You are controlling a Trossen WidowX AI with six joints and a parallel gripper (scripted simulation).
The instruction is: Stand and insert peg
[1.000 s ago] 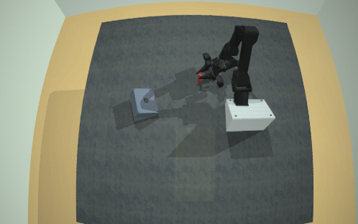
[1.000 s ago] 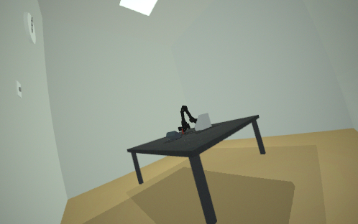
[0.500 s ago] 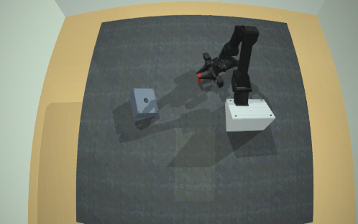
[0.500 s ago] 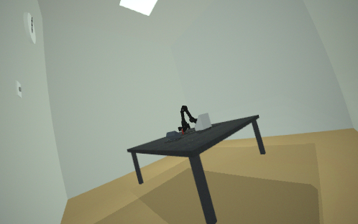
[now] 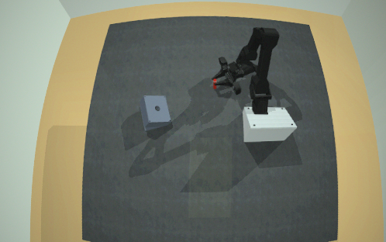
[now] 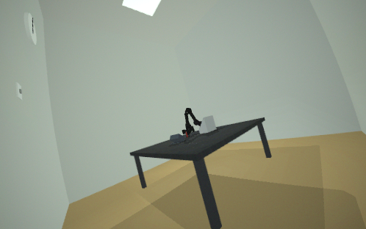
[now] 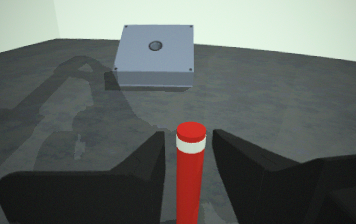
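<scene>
Hand (image 5: pixel 213 81) (image 6: pixel 187 133) (image 7: pixel 188 138), spread about the upright peg (image 5: pixel 215 81) (image 6: pixel 187 135) (image 7: pixel 190 175). Judged release: retreat straight, both fingers clear, toward the surface's (image 5: pixel 209 209) (image 6: pixel 220 141) (image 7: pixel 280 100) arm-side edge.
</scene>
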